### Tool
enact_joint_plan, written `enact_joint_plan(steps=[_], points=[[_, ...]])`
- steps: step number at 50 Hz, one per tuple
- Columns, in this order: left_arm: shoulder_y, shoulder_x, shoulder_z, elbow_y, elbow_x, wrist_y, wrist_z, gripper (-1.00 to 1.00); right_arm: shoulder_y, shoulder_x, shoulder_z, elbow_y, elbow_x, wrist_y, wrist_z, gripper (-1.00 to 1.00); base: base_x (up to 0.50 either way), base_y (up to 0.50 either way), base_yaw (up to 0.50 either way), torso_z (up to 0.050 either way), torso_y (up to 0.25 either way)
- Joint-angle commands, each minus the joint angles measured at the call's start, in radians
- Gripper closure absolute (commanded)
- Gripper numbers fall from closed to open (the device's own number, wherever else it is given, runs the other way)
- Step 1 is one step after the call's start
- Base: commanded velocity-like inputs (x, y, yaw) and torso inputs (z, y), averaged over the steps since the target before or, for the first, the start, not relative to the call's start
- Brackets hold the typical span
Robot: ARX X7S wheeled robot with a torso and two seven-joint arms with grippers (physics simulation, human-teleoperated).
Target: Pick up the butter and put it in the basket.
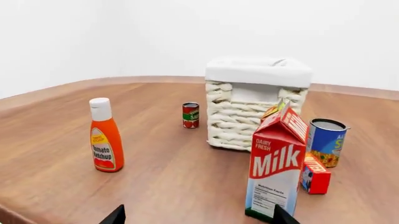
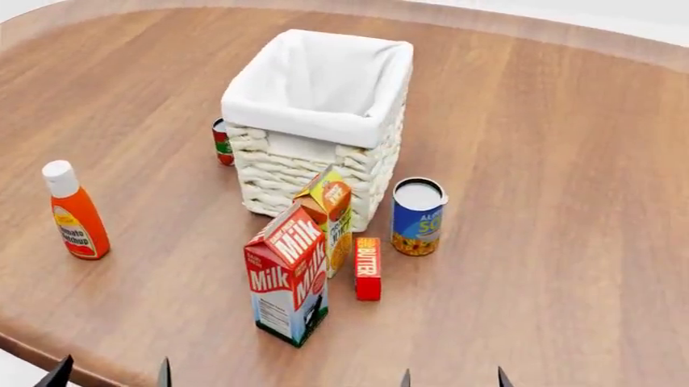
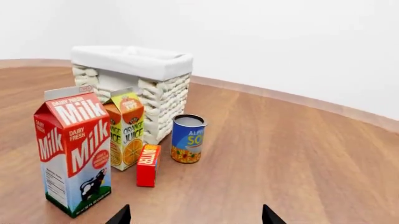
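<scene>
Both grippers, left gripper [image 2: 111, 372] and right gripper [image 2: 453, 376], are released, fingertips spread, grasping nothing. At the right gripper's 11 o'clock the butter [image 2: 367, 268] lies on the surface [image 2: 560, 161], beside the milk carton [image 2: 287, 274]. The basket [image 2: 319, 121] stands beyond, at 12 o'clock.

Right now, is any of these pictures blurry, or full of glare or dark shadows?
Head view: sharp, even light, the butter lettering readable, only faint shadows on the table. Left wrist view: slightly soft, the basket rim a bit washed out. Right wrist view: crisp, no glare on the milk carton.
</scene>
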Motion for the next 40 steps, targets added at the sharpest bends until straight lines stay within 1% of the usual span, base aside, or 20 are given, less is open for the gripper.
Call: enact_joint_plan(steps=[1, 6, 9, 20, 29, 40], points=[[-0.021, -0.011, -0.031, 0.035, -0.04, -0.036, -0.022, -1.0, -0.004, 0.008, -0.005, -0.005, 0.005, 0.007, 0.008, -1.0, 0.0, 0.0, 0.0, 0.0, 0.0], [-0.032, -0.016, -0.046, 0.043, -0.059, -0.051, -0.031, -1.0, -0.008, 0.011, -0.005, -0.007, 0.008, -0.004, 0.012, -1.0, 0.02, 0.01, 0.0, 0.0, 0.0], [-0.038, -0.018, -0.048, 0.029, -0.046, -0.027, -0.039, -1.0, -0.011, 0.014, -0.008, -0.015, 0.006, 0.002, 0.014, -1.0, 0.44, 0.14, 0.0, 0.0, 0.0], [-0.038, -0.03, -0.052, 0.05, -0.056, -0.048, -0.053, -1.0, -0.011, 0.014, -0.009, -0.015, 0.003, 0.029, 0.039, -1.0, 0.47, 0.15, 0.0, 0.0, 0.0], [-0.041, -0.036, -0.057, 0.064, -0.076, -0.061, -0.056, -1.0, -0.023, 0.02, -0.003, -0.033, 0.016, 0.012, 0.044, -1.0, 0.03, 0.01, 0.0, 0.0, 0.0], [-0.043, -0.042, -0.054, 0.068, -0.083, -0.065, -0.062, -1.0, -0.018, 0.024, -0.008, -0.03, 0.02, 0.021, 0.052, -1.0, 0.48, 0.15, 0.0, 0.0, 0.0]])
